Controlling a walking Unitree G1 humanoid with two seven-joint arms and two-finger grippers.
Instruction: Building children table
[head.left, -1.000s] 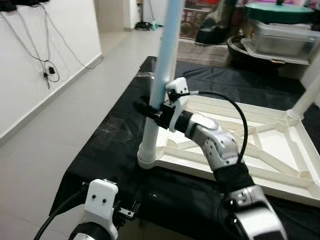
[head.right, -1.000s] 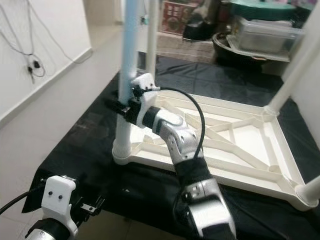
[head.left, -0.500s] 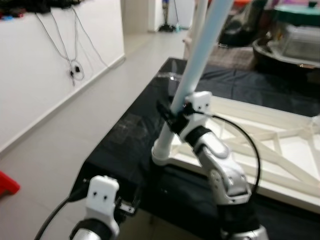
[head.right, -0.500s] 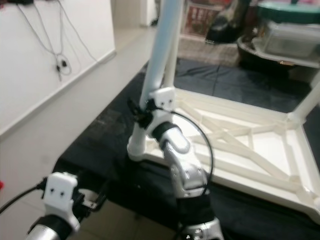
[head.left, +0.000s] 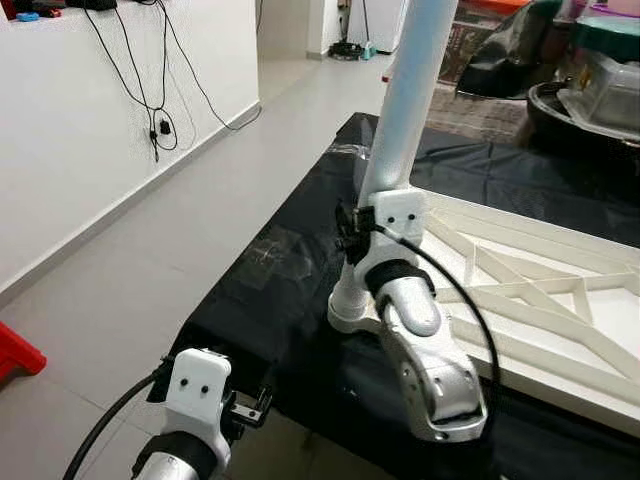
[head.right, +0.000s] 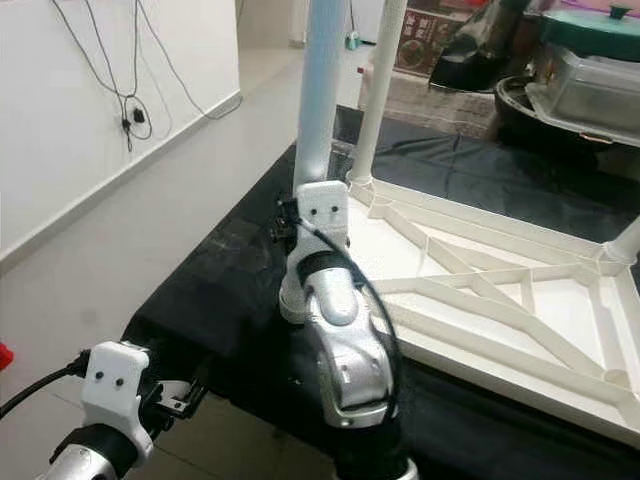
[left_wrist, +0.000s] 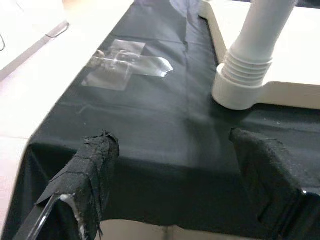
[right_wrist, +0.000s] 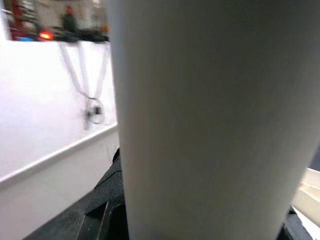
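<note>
step in hand: the right claw (head.left: 352, 222) is pinching the near table leg (head.left: 398, 130) low on its shaft, just above the ribbed collar; judging by the task, the leg is being seated or twisted into its corner socket.
doing it well: keeping the leg upright over the socket, turning about the leg's own axis rather than levering sideways, and holding the grip low so that the long shaft is not swaying. a sideways push would likely be sliding the light frame across the cloth.
right claw: its fingers are closing on either side of the leg; in the right wrist view the white shaft (right_wrist: 200, 120) is sitting right against the camera.
left claw: the left claw (left_wrist: 170, 190) is hanging spread and empty, low at the near edge of the cloth, near the leg's base but well apart from it.
where the thing is: the children's table (head.right: 480, 290) is lying upside down on a black cloth (head.left: 270, 290) spread over the tabletop, the held leg at its near left corner.
how it looks: white plastic, a rectangular underside with raised rim and diagonal bracing ribs; the leg is a smooth round tube ending in a ribbed collar (left_wrist: 245, 75) set in a round corner socket. a second leg (head.right: 378, 90) is standing at the far left corner, and a third is showing at the right edge.
nearby: a patch of clear tape (left_wrist: 125, 62) is lying on the cloth beside the corner.
</note>
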